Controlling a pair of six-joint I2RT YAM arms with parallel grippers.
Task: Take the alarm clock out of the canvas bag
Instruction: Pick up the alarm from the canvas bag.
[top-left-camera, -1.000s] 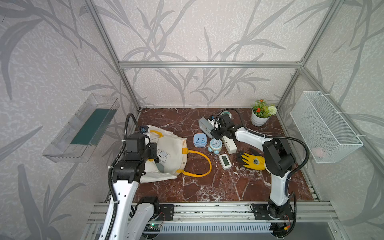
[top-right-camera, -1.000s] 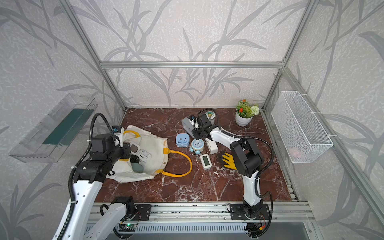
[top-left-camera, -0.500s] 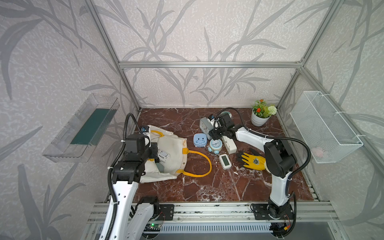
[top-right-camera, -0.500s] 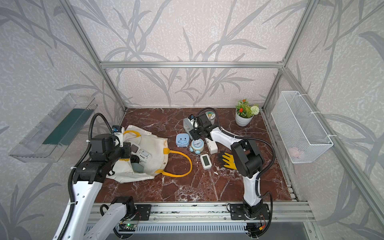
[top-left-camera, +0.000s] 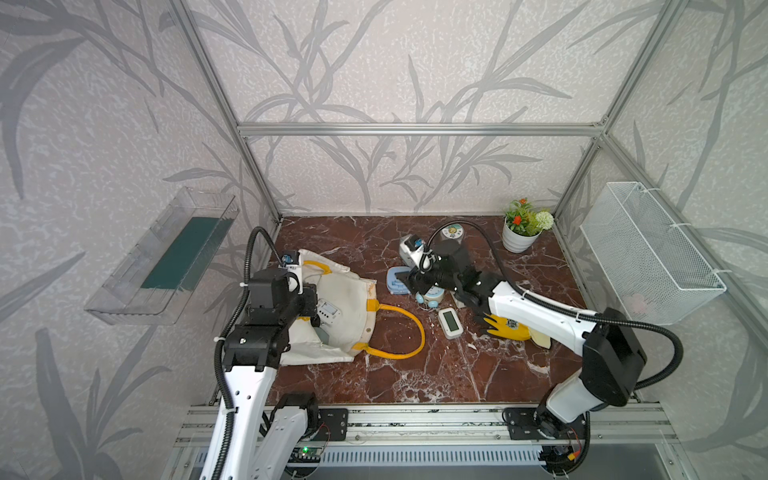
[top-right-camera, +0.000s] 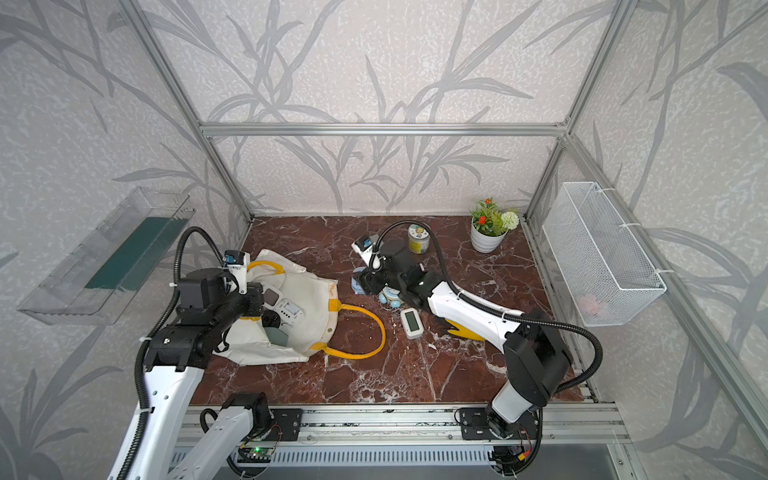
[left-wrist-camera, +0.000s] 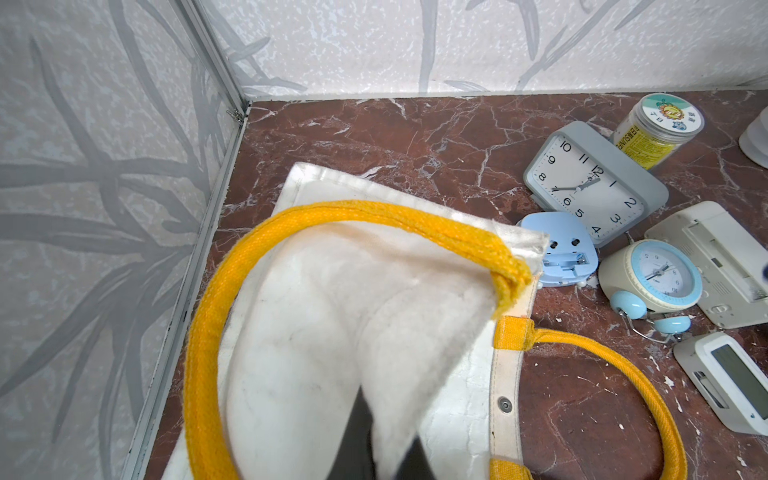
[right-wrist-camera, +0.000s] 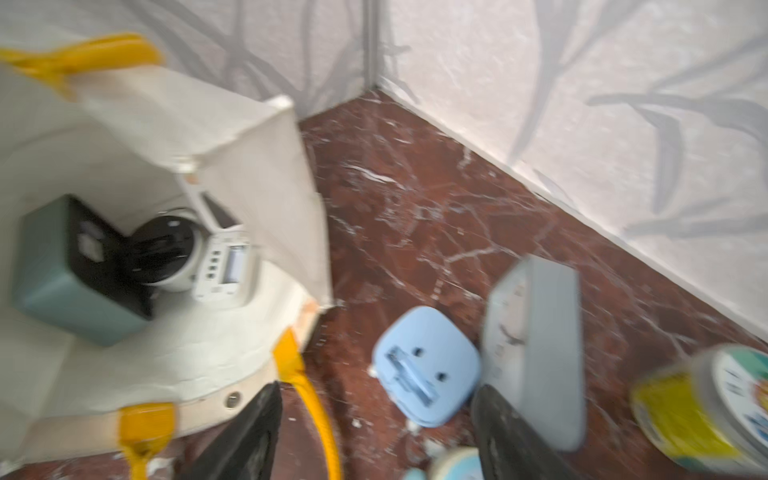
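The off-white canvas bag (top-left-camera: 349, 291) (top-right-camera: 309, 291) lies on its side at the left, mouth facing right, yellow handles spread. My left gripper (top-left-camera: 308, 298) (left-wrist-camera: 386, 444) is shut on a fold of the bag's upper rim (left-wrist-camera: 316, 316), holding the mouth open. Inside sit a white digital alarm clock (right-wrist-camera: 224, 266) (top-left-camera: 328, 309), a teal cube clock (right-wrist-camera: 58, 274) and a dark round item. My right gripper (top-left-camera: 409, 282) (right-wrist-camera: 376, 392) hangs open just right of the bag's mouth, over a light-blue clock (right-wrist-camera: 428, 365) lying face down, holding nothing.
On the floor right of the bag lie a grey square clock (left-wrist-camera: 594, 183), a twin-bell clock (left-wrist-camera: 652, 276), a white digital clock (top-left-camera: 450, 322) and a white box clock (left-wrist-camera: 715, 262). A jar (top-left-camera: 452, 232), plant pot (top-left-camera: 521, 237) and yellow glove (top-left-camera: 505, 328) are nearby.
My right gripper's jaws have spread wider and the wrist has risen well up and moved toward the bag. The left arm and the bag have not moved.
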